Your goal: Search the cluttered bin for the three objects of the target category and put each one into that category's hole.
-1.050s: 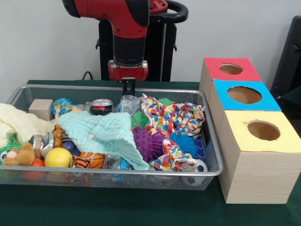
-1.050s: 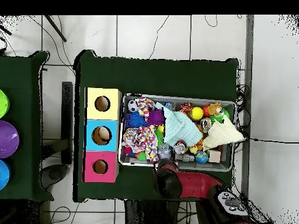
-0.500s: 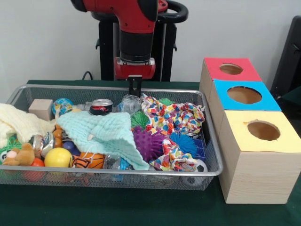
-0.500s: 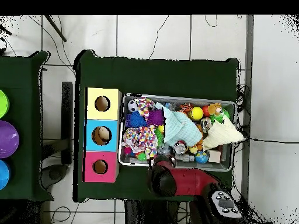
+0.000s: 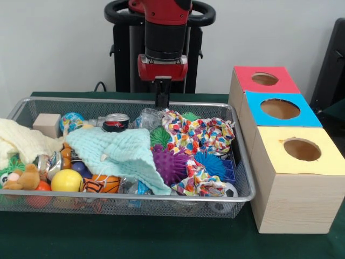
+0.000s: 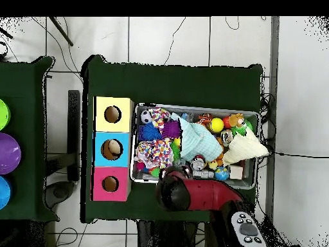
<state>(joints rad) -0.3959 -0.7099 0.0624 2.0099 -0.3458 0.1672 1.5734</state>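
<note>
A wire mesh bin (image 5: 81, 100) holds mixed clutter: spiky balls in purple (image 5: 170, 164), blue (image 5: 210, 163) and green (image 5: 160, 136), a patterned cloth (image 5: 202, 132), a mint cloth (image 5: 121, 151), a drinks can (image 5: 116, 122) and a crumpled clear bottle (image 5: 146, 118). To its right stand three wooden boxes with round holes, topped red (image 5: 265, 79), blue (image 5: 280, 109) and yellow (image 5: 302, 149). My gripper (image 5: 163, 102) hangs shut and empty over the bin's far rim, just above the bottle and the cloth's edge. In the overhead view the arm (image 6: 193, 196) hides it.
The bin's left half has a cream cloth (image 5: 21, 141), a wooden block (image 5: 47, 124), a globe ball (image 5: 71, 121), a yellow ball (image 5: 66, 181), a basketball (image 5: 102, 184) and a plush toy (image 5: 24, 178). A soccer ball (image 5: 229, 190) lies in the near right corner. The green table (image 5: 161, 237) carries everything.
The arm has swung along the bin's far rim toward the boxes, carrying the gripper from above the bottle to the patterned cloth's edge. Nothing in the bin has moved.
</note>
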